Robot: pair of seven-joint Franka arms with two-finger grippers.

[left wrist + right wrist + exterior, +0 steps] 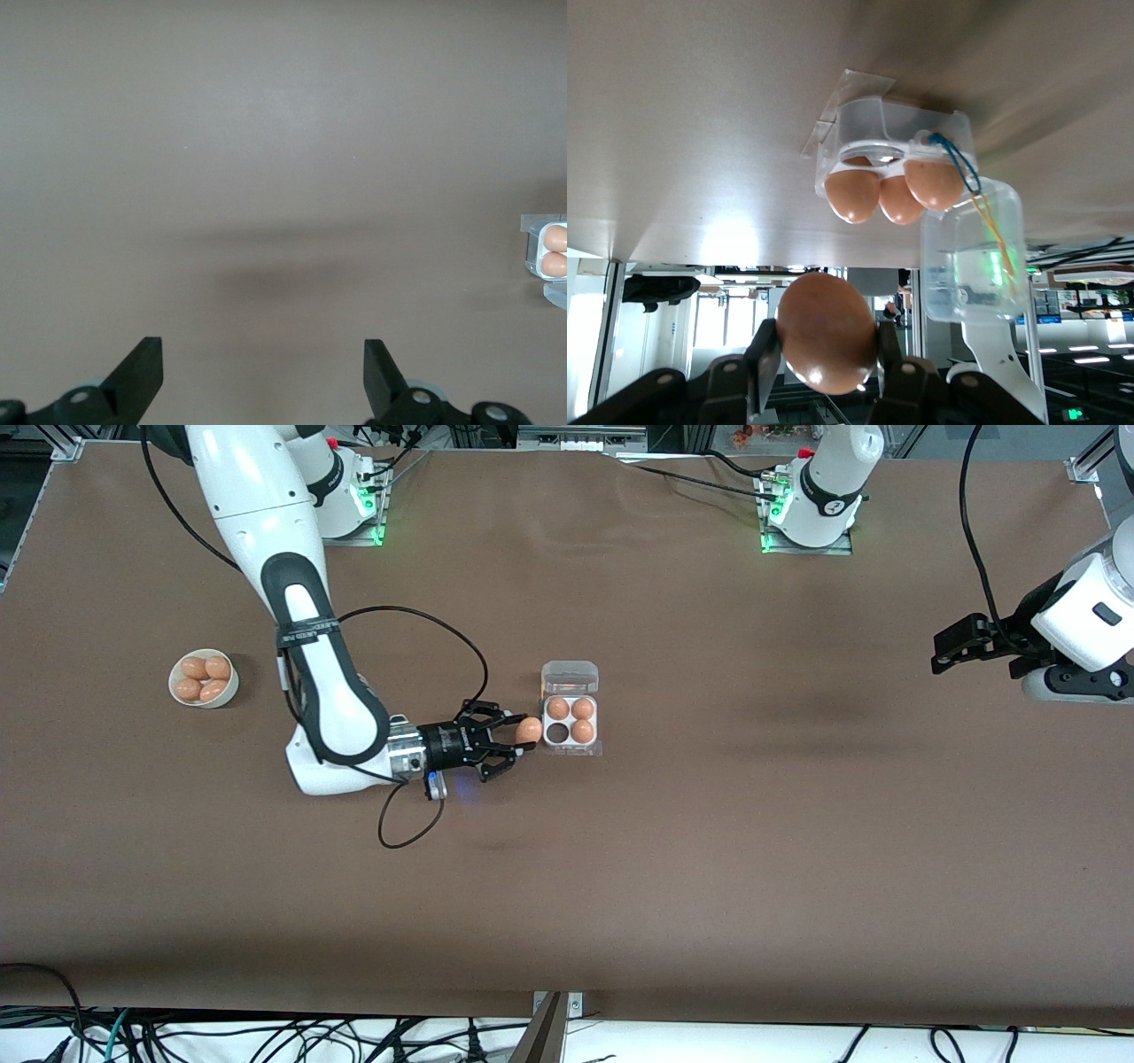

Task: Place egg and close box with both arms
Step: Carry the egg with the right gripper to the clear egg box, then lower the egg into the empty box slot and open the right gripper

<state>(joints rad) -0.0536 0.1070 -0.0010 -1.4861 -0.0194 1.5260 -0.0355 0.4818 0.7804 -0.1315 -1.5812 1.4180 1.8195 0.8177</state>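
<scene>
Tan-brown and smooth, the egg (529, 730) sits pinched between the fingers (764, 365) of the right gripper (521, 746), closed snugly on its sides so it cannot roll out. The gripper comes in low and almost level, right beside the egg carton (570, 722), on the edge facing the right arm's end of the surface (709, 850). That makes sense: three cells already hold eggs, and the one dark empty cell (557, 732) is the corner closest to the gripper and nearer the front camera, so the egg has a short path in.

The clear lid (570, 677) stands up open, on the carton's edge farther from the front camera, leaving the cells open from above. It looks only partly folded back, though through clear plastic that is hard to be sure of.

Well away from the carton, toward the right arm's end, a white bowl (204, 678) holds spare eggs.

The left gripper (961, 646) waits up at the left arm's end, well apart from the carton, jaws spread wide and empty, presumably held clear until the lid needs closing.
</scene>
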